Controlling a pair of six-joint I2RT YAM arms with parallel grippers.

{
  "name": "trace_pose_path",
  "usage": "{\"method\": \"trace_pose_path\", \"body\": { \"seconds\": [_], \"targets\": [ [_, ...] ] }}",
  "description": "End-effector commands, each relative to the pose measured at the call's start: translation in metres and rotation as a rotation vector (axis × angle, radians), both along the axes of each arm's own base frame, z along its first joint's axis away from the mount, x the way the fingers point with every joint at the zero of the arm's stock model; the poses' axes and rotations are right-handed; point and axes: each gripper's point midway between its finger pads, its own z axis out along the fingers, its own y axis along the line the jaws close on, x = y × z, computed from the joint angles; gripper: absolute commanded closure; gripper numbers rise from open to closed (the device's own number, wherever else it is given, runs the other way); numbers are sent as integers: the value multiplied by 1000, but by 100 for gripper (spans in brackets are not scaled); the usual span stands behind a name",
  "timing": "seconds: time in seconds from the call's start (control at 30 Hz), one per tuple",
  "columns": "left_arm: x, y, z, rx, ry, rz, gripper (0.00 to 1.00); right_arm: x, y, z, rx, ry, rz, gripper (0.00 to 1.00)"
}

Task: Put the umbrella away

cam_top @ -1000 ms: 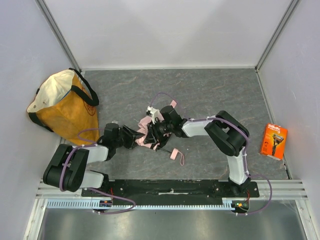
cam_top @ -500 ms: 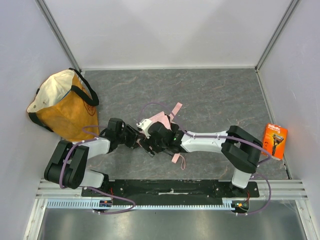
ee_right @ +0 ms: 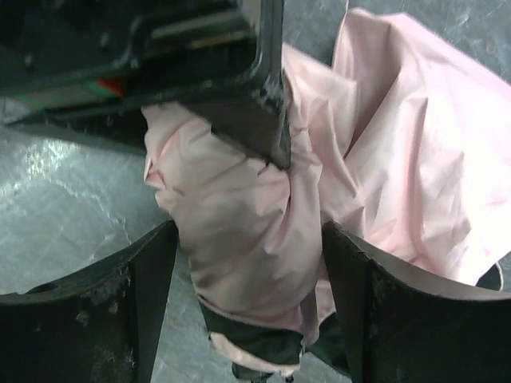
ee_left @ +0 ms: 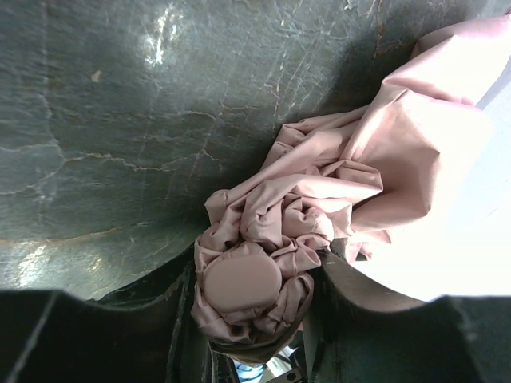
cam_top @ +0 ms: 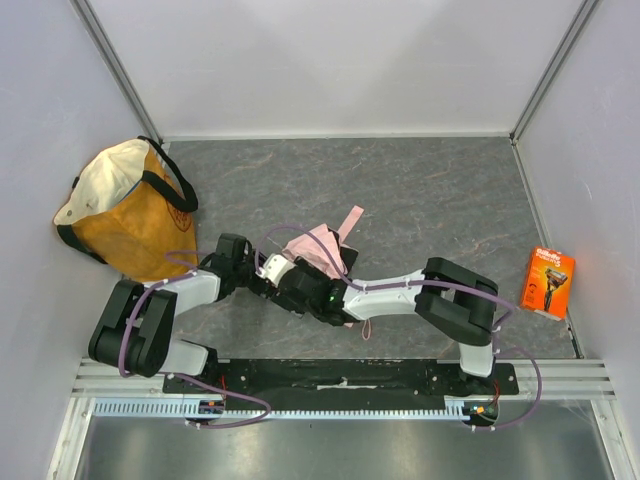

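The pale pink umbrella (cam_top: 318, 243) lies bunched on the grey table between my two arms. My left gripper (cam_top: 258, 280) is shut on its gathered tip end, where a round pink cap (ee_left: 243, 279) sits between the jaws (ee_left: 251, 311). My right gripper (cam_top: 280, 285) faces it at close range and is open around the folded canopy (ee_right: 239, 215), midway between its fingertips (ee_right: 247, 271). A black end (ee_right: 255, 343) shows below the fabric. The left gripper's black body (ee_right: 239, 80) fills the top of the right wrist view. The thin pink strap (cam_top: 362, 325) trails on the table under the right forearm.
An orange-and-cream tote bag (cam_top: 125, 215) stands at the left wall, close behind the left arm. An orange razor box (cam_top: 546, 283) lies at the right edge. Grey walls enclose the table on three sides.
My right gripper has turned and is almost against the left gripper. The pink fabric now bunches behind it. The left gripper barely moved and keeps its hold.
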Motion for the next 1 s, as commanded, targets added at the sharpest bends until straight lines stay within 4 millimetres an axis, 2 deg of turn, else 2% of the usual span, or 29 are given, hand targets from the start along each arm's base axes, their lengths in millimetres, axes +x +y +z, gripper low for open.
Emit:
{"method": "trace_pose_path", "body": {
  "seconds": [0.0, 0.1, 0.13, 0.3, 0.37, 0.4, 0.53, 0.63, 0.7, 0.73, 0.77, 0.8, 0.83, 0.87, 0.97],
  "targets": [
    [-78, 39, -59, 222, 336, -7, 98, 19, 8, 0, 29, -82, -78, 22],
    [-81, 38, -59, 215, 354, -12, 98, 15, 13, -17, 51, -51, -69, 27],
    [-82, 37, -59, 212, 358, -14, 98, 13, 14, -25, 64, -25, -85, 31],
    [-81, 37, -51, 222, 354, -6, 98, 5, -13, -64, 5, 22, -146, 69],
    [-77, 37, -46, 218, 333, 0, 98, -1, -26, -77, -20, 45, -157, 92],
    [-75, 37, -43, 217, 320, 0, 98, -6, -30, -82, -20, 63, -161, 100],
    [-68, 34, -37, 191, 258, 12, 98, -26, -32, -96, 20, 187, -109, 100],
    [-64, 27, -36, 136, 219, 17, 97, -43, -29, -104, 99, 353, -40, 100],
    [-59, 25, -34, 126, 181, 6, 81, -52, -30, -105, 159, 435, -11, 100],
    [-56, 25, -31, 130, 159, 6, 64, -56, -28, -104, 210, 501, 11, 100],
    [-53, 26, -29, 131, 133, 8, 52, -65, -29, -105, 235, 557, 31, 100],
    [-47, 26, -24, 121, 84, 9, 41, -65, -32, -104, 277, 602, 36, 100],
    [-42, 25, -18, 115, 25, 7, 20, -68, -32, -103, 314, 651, 45, 100],
    [-34, 23, -10, 104, -46, 6, 10, -70, -34, -103, 336, 691, 50, 100],
    [-21, 25, 12, 103, -214, -1, 9, -77, -36, -102, 385, 787, 67, 100]
  ]
}}
